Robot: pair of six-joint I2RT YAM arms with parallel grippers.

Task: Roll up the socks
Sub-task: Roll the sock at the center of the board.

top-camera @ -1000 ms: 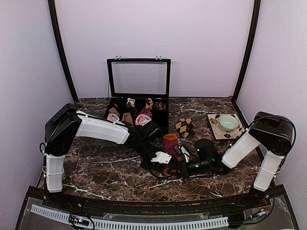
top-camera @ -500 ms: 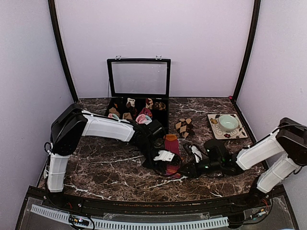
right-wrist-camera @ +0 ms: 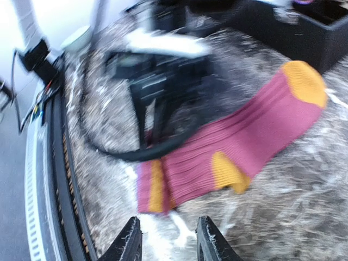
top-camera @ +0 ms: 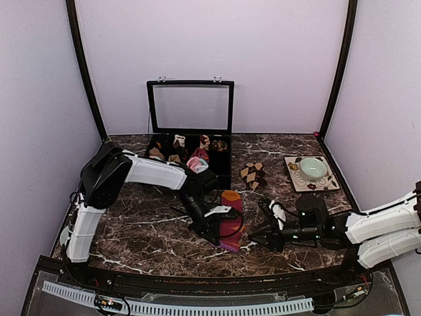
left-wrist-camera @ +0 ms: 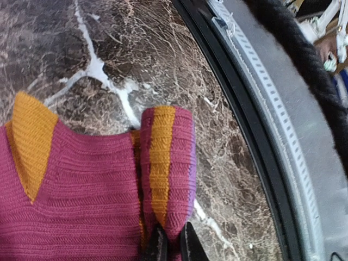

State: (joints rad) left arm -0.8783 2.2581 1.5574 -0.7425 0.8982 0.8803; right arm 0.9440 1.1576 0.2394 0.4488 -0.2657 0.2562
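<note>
The long magenta sock (top-camera: 231, 217) lies flat at the table's middle, orange toe towards the back. In the left wrist view its striped cuff (left-wrist-camera: 163, 163) is folded over, beside the orange heel (left-wrist-camera: 30, 141). My left gripper (top-camera: 219, 238) is shut on that cuff (left-wrist-camera: 173, 246) at the near end. My right gripper (top-camera: 258, 236) is open and empty, just right of the sock; in the right wrist view (right-wrist-camera: 169, 244) its fingers stand short of the cuff (right-wrist-camera: 152, 185). The brown-and-beige diamond socks (top-camera: 252, 174) lie behind, untouched.
A black box (top-camera: 227, 158) with its lid up holds small sock rolls at the back. A patterned plate (top-camera: 293, 172) with a pale green bowl (top-camera: 313, 168) sits at the back right. The table's black front edge (left-wrist-camera: 255, 136) runs close to the cuff.
My right gripper has pulled back to the right, off the sock, with its arm lowered. My left gripper has moved towards the near edge, drawing the sock's cuff with it.
</note>
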